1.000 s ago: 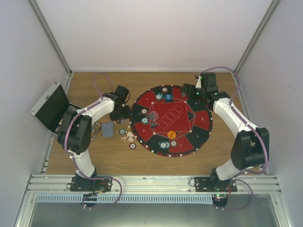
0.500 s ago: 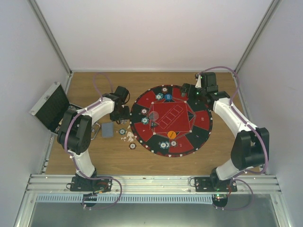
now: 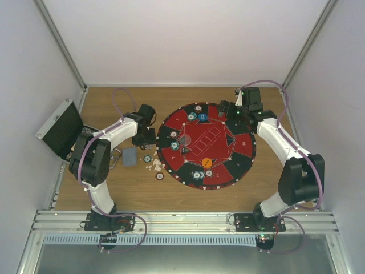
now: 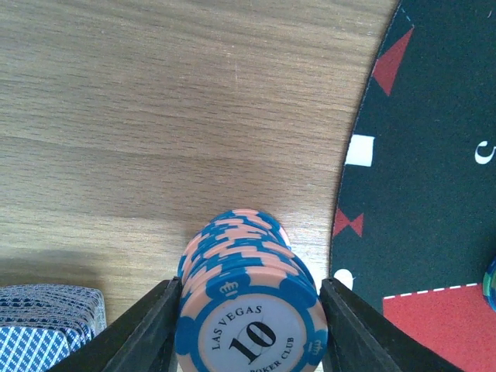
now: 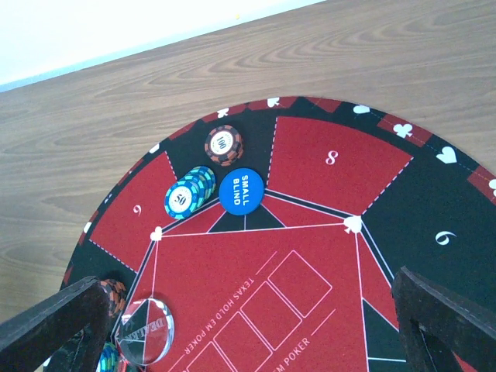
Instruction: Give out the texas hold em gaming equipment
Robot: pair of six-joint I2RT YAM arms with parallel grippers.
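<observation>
Pretty much the same build is seen on both: the left arm and right arm are made of white shell links broken up by chunky black joints. A thin purple cable is looped along each one, black bases are fitted at the bottom, and the fingers are done as plain flat matte-black wedges.

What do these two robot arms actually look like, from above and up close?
The left arm and right arm look alike: white tube-like links between bulky black joints, each bolted by a black base to a metal rail. A thin purple cable loops along each arm. Each ends in two flat, matte black fingers with no visible markings.
</observation>
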